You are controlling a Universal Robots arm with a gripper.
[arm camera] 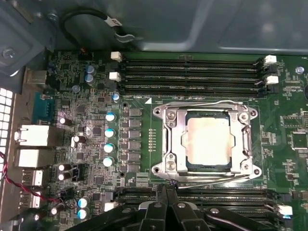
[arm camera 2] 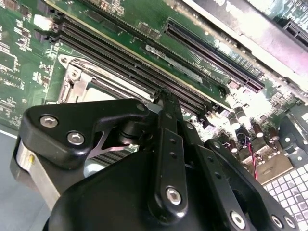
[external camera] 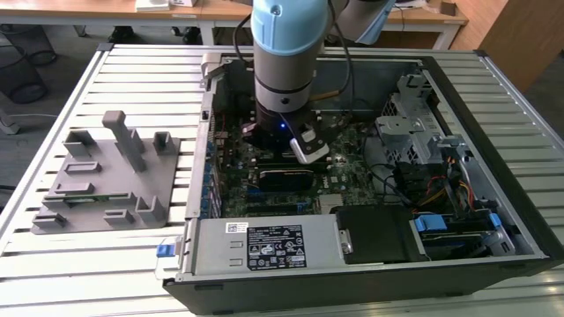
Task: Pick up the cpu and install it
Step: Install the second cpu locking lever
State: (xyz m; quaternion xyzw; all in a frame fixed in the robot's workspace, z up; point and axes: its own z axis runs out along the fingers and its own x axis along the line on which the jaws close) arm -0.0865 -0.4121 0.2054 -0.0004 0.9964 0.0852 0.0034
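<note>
gripper (arm camera: 163, 202) fingers are pressed together, nothing between them, tip hovering just above the memory slots (arm camera: 192, 197) on the near edge of the socket (arm camera: 208, 140). just beyond the tip, the cpu (arm camera: 208, 140) lies flat inside the socket's metal frame, apparently seated. pick and place look done; retention wire looks unlatched, though i can't be sure. farther out: capacitors (arm camera: 109, 139), computer case (external camera: 493, 132).
</note>
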